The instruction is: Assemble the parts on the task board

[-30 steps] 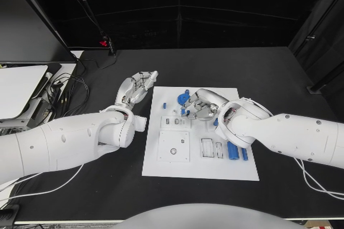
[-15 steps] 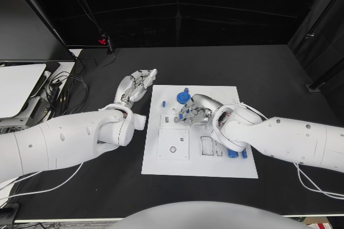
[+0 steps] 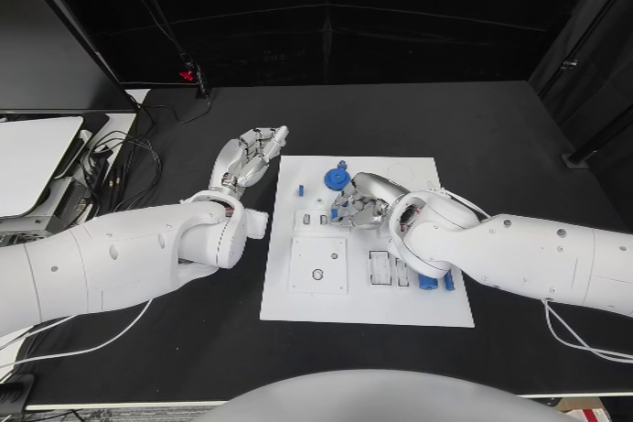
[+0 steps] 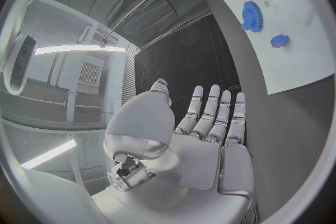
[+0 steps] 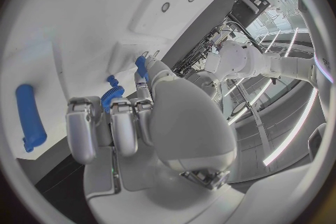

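The white task board (image 3: 297, 303) lies mid-table. My right hand (image 3: 359, 205) hovers low over its upper middle with fingers curled, pinching a small blue part (image 5: 142, 65) at its fingertips. Just beyond the hand, a blue gear (image 3: 337, 178) stands on the board, also seen as the blue gear (image 5: 111, 95). A small blue peg (image 3: 302, 191) sits near the board's left edge. Blue cylinders (image 3: 429, 281) lie by the right edge, half under my right arm. My left hand (image 3: 251, 155) floats off the board's upper left corner, fingers straight and empty; its wrist view shows this left hand (image 4: 210, 123).
White recessed blocks (image 3: 321, 266) and slotted pieces (image 3: 391, 270) occupy the board's lower middle. Cables (image 3: 125, 161) and a white desk surface (image 3: 33, 161) lie beyond the table's left edge. A dark monitor (image 3: 80, 47) stands at the back left.
My right hand has drawn slightly down and to the left over the board, its fingers curling tighter. The arm now covers a blue piece seen earlier. The left hand has barely moved.
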